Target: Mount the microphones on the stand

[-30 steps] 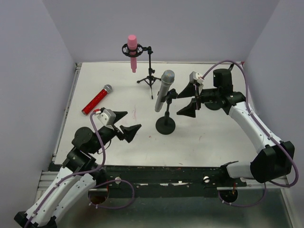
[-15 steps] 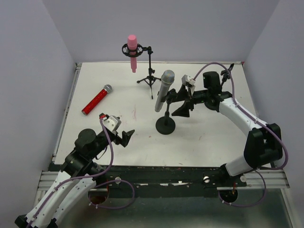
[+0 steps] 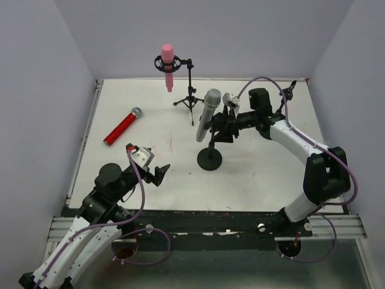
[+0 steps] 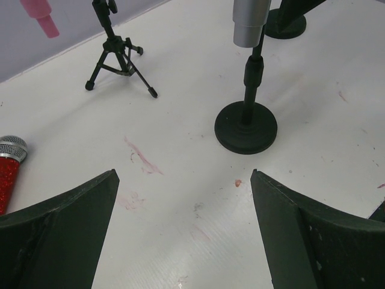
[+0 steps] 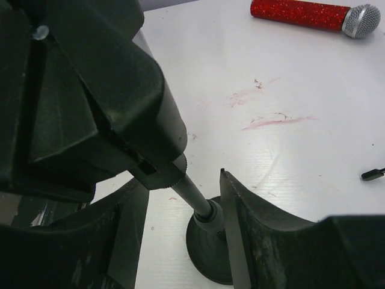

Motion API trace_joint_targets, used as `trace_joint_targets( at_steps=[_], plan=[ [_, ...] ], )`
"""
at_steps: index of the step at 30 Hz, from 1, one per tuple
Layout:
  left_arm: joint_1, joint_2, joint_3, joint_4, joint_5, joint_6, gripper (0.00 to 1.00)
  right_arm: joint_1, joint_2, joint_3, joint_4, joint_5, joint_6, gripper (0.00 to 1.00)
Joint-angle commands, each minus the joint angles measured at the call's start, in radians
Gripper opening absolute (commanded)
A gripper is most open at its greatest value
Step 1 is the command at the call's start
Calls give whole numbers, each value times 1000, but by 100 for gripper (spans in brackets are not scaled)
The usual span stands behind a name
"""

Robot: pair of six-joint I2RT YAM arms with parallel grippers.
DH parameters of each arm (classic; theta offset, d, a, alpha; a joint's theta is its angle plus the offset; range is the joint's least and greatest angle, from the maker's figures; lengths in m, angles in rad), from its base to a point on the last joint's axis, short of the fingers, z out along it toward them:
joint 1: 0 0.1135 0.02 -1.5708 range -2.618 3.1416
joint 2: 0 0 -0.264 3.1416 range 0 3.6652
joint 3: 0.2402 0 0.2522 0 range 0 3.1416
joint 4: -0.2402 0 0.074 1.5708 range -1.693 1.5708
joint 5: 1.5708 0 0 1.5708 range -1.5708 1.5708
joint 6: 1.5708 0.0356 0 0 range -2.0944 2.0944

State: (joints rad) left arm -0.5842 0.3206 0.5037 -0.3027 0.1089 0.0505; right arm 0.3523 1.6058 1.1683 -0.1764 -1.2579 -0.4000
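Note:
The silver-grey microphone [image 3: 207, 114] sits tilted in the clip of the round-base stand [image 3: 210, 159]. My right gripper [image 3: 220, 130] straddles that stand's pole [image 5: 198, 201] just under the black clip [image 5: 120, 90]. Its jaws are narrowed but open, with a gap showing on each side of the pole. The pink microphone [image 3: 168, 65] hangs in the shock mount of the tripod stand [image 3: 189, 96]. Lying flat at the left is the red microphone [image 3: 122, 126], also seen at the left wrist view's edge [image 4: 9, 165]. My left gripper [image 3: 159, 173] hovers wide open over bare table, holding nothing.
The white table [image 3: 271, 168] is walled on the left, back and right. The tripod's legs [image 4: 114, 54] spread just behind the round base [image 4: 246, 126]. Faint red smudges [image 4: 141, 158] mark the surface. The right arm's purple cable [image 3: 264, 81] arches above it.
My right gripper has moved left up to the round-base stand and its jaws have narrowed around the pole. My left arm pulled back toward the near edge, then stayed still.

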Motion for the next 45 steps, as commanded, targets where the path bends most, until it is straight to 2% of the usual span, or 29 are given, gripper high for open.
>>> trace_joint_targets(
  at_steps=[1,7,9,14,17,24,38,45],
  plan=[
    [3,1,-2,-12,2,15,99,7,23,34,25,-47,0,56],
    [3,-2,-2,-15,5,17,99,10,29,36,-11,-104,-59,46],
    [4,2,-2,-15,5,18,99,11,32,34,-12,-121,-63,40],
    [4,1,-1,-16,6,20,99,13,52,45,-15,-118,-66,15],
    [4,-2,-1,-16,6,20,99,13,57,77,-72,-92,-114,6],
    [3,-14,-5,-12,9,20,99,11,71,220,-132,84,-129,4],
    [4,-20,-7,-12,5,22,99,-6,233,507,-45,449,-37,4],
    [4,-17,-8,-12,3,25,99,-58,302,591,23,494,70,4]
  ],
)
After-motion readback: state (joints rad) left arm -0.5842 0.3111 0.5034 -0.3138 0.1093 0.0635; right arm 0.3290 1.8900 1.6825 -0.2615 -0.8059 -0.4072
